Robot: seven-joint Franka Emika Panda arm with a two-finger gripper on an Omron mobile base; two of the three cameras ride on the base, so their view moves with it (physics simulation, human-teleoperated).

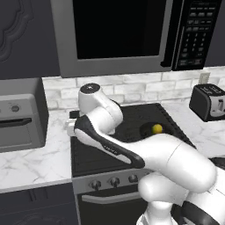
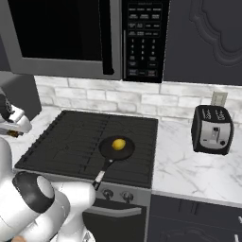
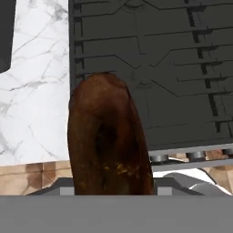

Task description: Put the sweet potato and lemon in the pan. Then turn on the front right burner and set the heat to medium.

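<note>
The sweet potato (image 3: 107,141), dark reddish-brown, stands upright between the jaws of my gripper (image 3: 111,190), which is shut on it. In the hand view it hangs over the left edge of the black cooktop (image 3: 159,68). My gripper (image 2: 13,128) is also at the far left of the right base view, above the counter beside the stove. The yellow lemon (image 2: 118,143) (image 1: 157,128) lies inside the black pan (image 2: 108,150) (image 1: 146,130). The pan rests on the front right burner (image 2: 137,165), its handle (image 2: 101,173) pointing toward the stove front.
Stove knobs (image 2: 126,195) (image 1: 114,180) line the front panel. A black toaster (image 2: 212,129) (image 1: 208,102) stands on the marble counter to the right. A toaster oven (image 1: 19,116) sits left of the stove. A microwave (image 1: 118,30) hangs above.
</note>
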